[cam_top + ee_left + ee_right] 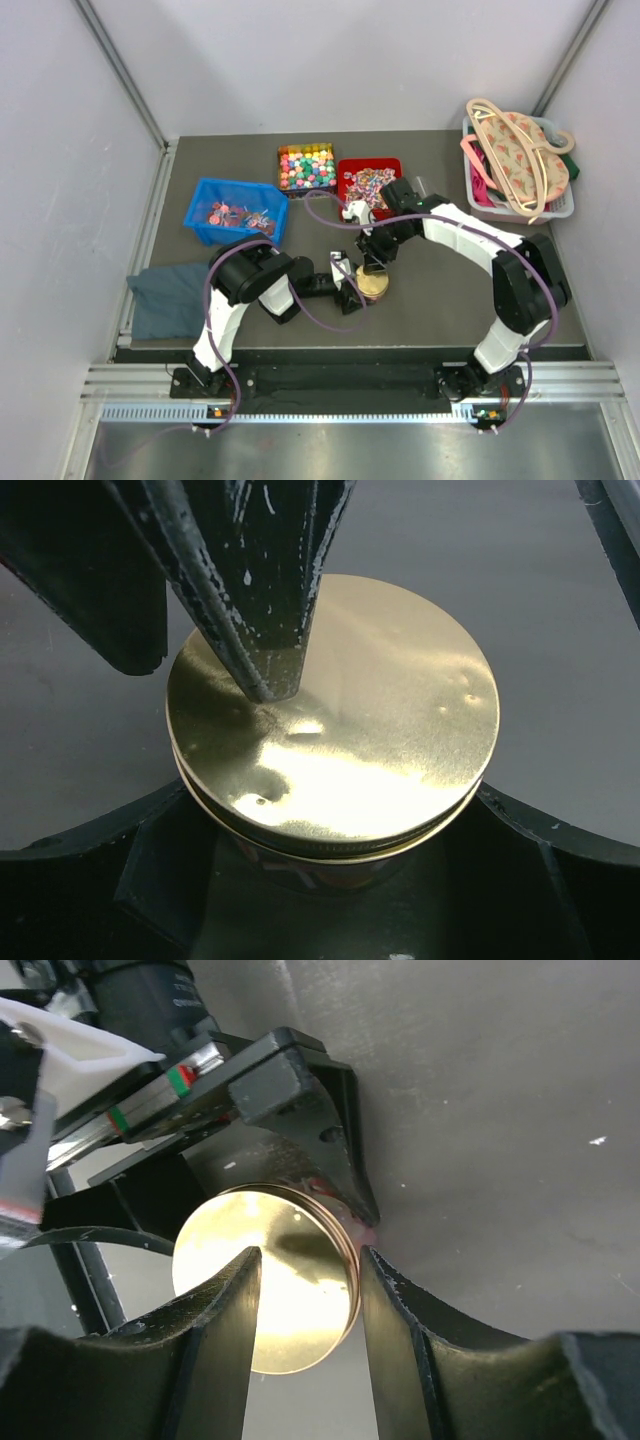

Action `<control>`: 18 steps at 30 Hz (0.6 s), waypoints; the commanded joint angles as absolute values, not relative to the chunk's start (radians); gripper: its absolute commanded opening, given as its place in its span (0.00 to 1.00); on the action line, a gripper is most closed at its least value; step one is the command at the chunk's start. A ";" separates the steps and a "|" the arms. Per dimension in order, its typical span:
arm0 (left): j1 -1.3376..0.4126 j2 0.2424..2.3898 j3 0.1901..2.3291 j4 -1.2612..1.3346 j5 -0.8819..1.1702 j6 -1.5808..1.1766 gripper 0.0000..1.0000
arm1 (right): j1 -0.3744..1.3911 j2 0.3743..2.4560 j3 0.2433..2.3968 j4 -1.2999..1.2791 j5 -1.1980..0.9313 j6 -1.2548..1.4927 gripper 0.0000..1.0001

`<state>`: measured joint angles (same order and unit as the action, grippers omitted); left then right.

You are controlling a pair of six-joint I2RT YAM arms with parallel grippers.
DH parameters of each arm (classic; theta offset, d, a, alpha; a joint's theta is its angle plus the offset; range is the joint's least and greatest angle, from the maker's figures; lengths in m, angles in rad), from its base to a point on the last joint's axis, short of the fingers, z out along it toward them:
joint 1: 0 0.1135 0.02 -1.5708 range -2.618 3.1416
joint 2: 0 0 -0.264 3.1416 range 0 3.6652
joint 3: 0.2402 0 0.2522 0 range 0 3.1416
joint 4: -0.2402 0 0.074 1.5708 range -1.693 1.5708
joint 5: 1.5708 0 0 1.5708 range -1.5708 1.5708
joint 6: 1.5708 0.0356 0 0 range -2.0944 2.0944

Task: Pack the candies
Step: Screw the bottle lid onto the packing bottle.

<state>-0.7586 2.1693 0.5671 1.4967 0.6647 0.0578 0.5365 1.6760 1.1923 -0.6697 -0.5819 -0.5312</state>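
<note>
Only your top view shows the candies, lying in the red tray, its neighbour tray and the blue bin across the upper middle, apart from the jar at centre. The wrist views show its gold lid up close. Your left gripper reaches in low from the left and clasps the jar's sides, while the right gripper arches over it, jaws parted and holding nothing, one fingertip touching the lid. A cloth lies lower left and a basket upper right.
</note>
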 commanded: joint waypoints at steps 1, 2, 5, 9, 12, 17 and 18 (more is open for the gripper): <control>-0.738 2.212 0.557 1.698 0.621 0.035 0.59 | 0.554 1.660 1.209 -0.652 -0.637 -0.552 0.43; -0.739 2.210 0.555 1.698 0.620 0.034 0.59 | 0.555 1.661 1.204 -0.660 -0.638 -0.558 0.43; -0.738 2.212 0.555 1.700 0.618 0.035 0.59 | 0.555 1.661 1.189 -0.664 -0.638 -0.563 0.40; -0.738 2.210 0.555 1.698 0.617 0.037 0.59 | 0.555 1.649 1.167 -0.689 -0.627 -0.569 0.38; -0.738 2.210 0.555 1.698 0.615 0.038 0.59 | 0.557 1.617 1.129 -0.687 -0.612 -0.569 0.36; -0.738 2.210 0.555 1.700 0.611 0.040 0.59 | 0.555 1.557 1.063 -0.699 -0.583 -0.568 0.34; -0.736 2.210 0.555 1.700 0.611 0.040 0.59 | 0.555 1.545 1.052 -0.699 -0.581 -0.568 0.34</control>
